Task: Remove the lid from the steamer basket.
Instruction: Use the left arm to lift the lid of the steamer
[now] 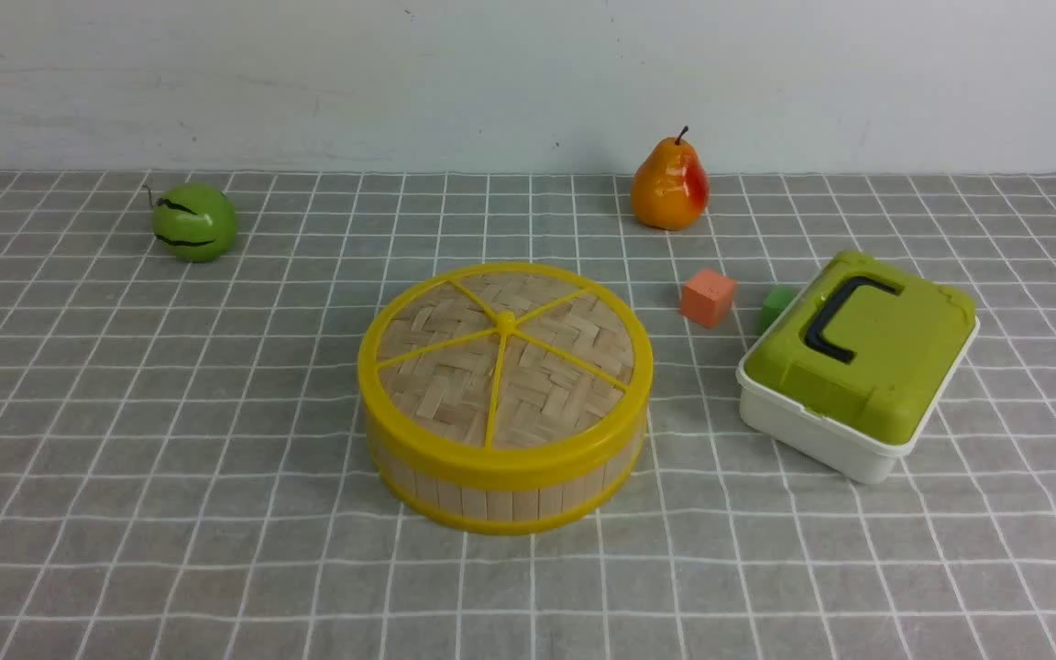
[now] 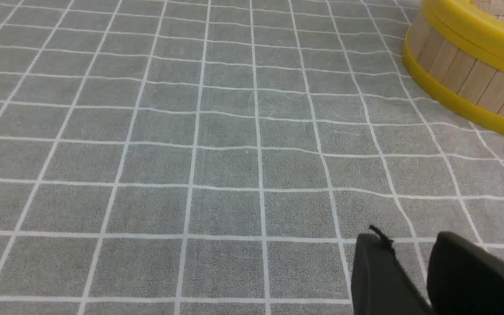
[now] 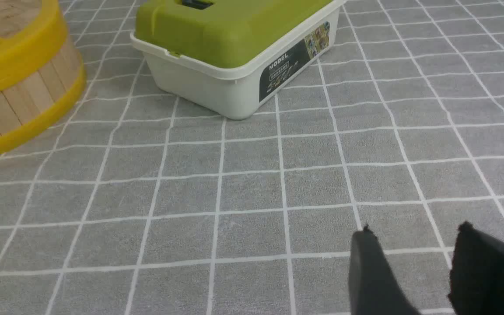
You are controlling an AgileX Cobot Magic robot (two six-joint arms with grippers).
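lid [image 1: 560, 390]: on steamer basket [image 1: 499, 504] | left tool [image 2: 409, 251]: fingers apart, holding nothing | right tool [image 3: 414, 238]: fingers apart, holding nothing

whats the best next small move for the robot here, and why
I'd probably bring the left gripper forward and toward the lid: its fingers stand apart with nothing between them, the lid still sits on the steamer basket, and both lie ahead of it, toward the robot's right.
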